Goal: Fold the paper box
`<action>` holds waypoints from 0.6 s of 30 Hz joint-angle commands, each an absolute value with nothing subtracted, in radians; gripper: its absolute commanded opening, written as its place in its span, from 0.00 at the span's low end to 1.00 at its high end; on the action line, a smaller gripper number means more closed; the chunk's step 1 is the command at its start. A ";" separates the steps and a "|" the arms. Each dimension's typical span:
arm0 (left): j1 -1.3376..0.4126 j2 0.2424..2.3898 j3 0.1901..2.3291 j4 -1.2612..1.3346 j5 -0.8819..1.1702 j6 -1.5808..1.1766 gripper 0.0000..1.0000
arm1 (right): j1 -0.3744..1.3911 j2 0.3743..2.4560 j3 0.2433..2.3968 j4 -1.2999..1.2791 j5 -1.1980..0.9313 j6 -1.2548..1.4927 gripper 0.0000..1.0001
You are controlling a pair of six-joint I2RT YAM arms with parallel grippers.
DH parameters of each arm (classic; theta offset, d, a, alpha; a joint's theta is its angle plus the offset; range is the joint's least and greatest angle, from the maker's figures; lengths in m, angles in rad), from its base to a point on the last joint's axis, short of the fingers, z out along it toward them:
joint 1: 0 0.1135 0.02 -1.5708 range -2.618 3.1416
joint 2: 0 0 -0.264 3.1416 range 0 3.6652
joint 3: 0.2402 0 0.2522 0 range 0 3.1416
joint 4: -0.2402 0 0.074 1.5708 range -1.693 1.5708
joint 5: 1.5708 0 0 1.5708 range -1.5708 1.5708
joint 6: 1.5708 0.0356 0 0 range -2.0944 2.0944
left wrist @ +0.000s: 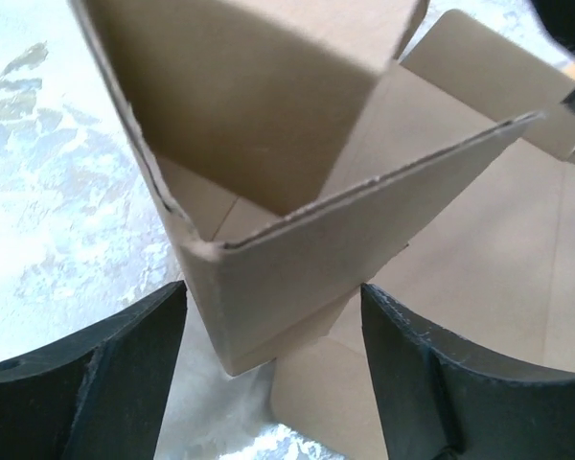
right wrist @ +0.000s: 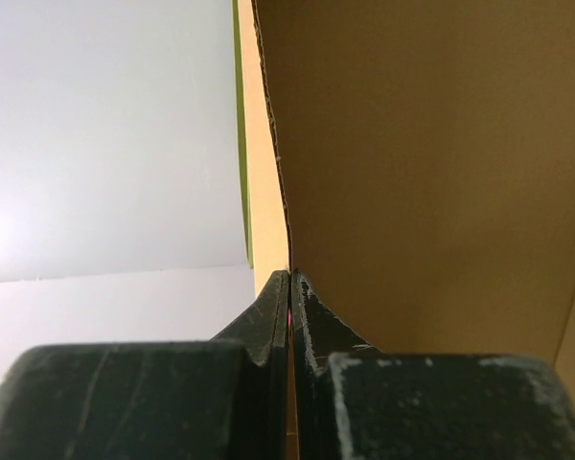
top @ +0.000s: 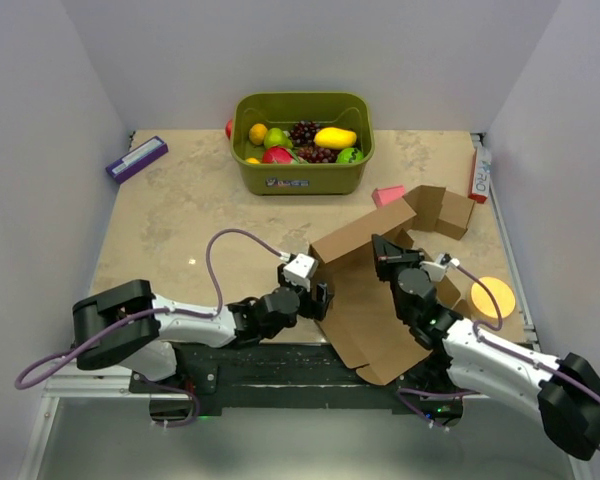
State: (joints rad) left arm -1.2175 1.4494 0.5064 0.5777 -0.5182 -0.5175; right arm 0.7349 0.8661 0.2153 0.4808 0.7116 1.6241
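Brown corrugated cardboard fills the near right of the table (top: 195, 215): the paper box (top: 375, 300) lies partly open, its big flat panel reaching to the near edge between the two arms. One flap stands raised and tilted along its far left side, and more folded panels rise toward the far right.

The left gripper (top: 320, 297) sits at the box's left edge. In the left wrist view its fingers (left wrist: 105, 383) stand wide, with a folded corner of the box (left wrist: 287, 240) between them. The corner nearly fills the gap, and I cannot tell whether either finger presses on it.

The right gripper (top: 384, 248) is over the middle of the box, by the raised flap. In the right wrist view its fingers (right wrist: 268, 316) are pressed together, and the edge of a cardboard panel (right wrist: 441, 172) runs down to where the tips meet. I cannot tell whether any cardboard is caught between them.

At the far middle stands a green bin (top: 300, 178) holding fruit. A pink block (top: 386, 195) lies between the bin and the box, close to the box's far panels. A purple pack (top: 137, 158) lies at the far left. A red and white pack (top: 480, 175) rests by the right wall, and an orange disc (top: 494, 297) lies just right of the box, near the right arm.
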 commanded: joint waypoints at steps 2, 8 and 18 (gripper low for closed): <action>-1.258 1.474 0.465 0.705 -0.569 -0.502 0.72 | 0.739 0.824 0.144 0.235 0.742 1.578 0.00; -1.304 1.511 0.497 0.742 -0.591 -0.492 0.65 | 0.741 0.741 0.137 0.160 0.755 1.562 0.00; -1.348 1.606 0.580 0.681 -0.704 -0.552 0.58 | 0.739 0.695 0.114 0.120 0.741 1.569 0.00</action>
State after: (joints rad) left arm -1.3212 1.5681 0.5102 0.6693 -0.6479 -0.5003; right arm 0.7395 0.6838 0.1677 0.3302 0.7097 1.6119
